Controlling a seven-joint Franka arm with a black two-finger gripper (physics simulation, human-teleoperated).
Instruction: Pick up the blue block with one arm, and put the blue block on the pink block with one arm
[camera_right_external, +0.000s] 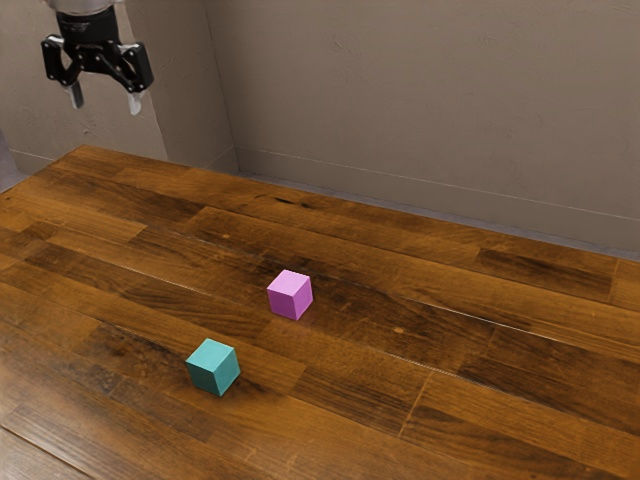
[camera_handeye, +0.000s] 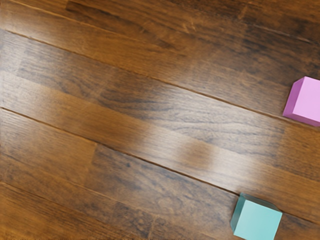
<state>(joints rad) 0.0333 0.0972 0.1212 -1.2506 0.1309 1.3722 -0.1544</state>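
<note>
My gripper (camera_right_external: 104, 101) hangs high above the tabletop (camera_right_external: 450, 330), over its far corner at the exterior view's left. Its fingers are spread apart with nothing between them. The blue block (camera_right_external: 212, 366) sits well below and well away from it, toward the near edge of the tabletop, flat on one face. The pink block (camera_right_external: 290, 294) stands near it, a little further in toward the middle. The two are apart, not touching.

The step in hand, as I judge it, is the reach to the blue block. To do it well I should travel across first and come straight down only once I am centred over the block, so no finger knocks it aside. It sits at an angle to the planks, so I should turn my hand until the fingers face two opposite flat sides, not corners. I should keep them wide until they straddle it, and mind the pink block close by. In the wrist view both blocks lie off to one side of my hand, so I judge I am over neither.

The surface is dark, glossy wood planking with strong grain and plain seams. It looks flat and hard, and a light cube may well slide if nudged. Beyond the far edge rises a plain grey-beige wall (camera_right_external: 400, 90), with a corner jutting out near my arm.
</note>
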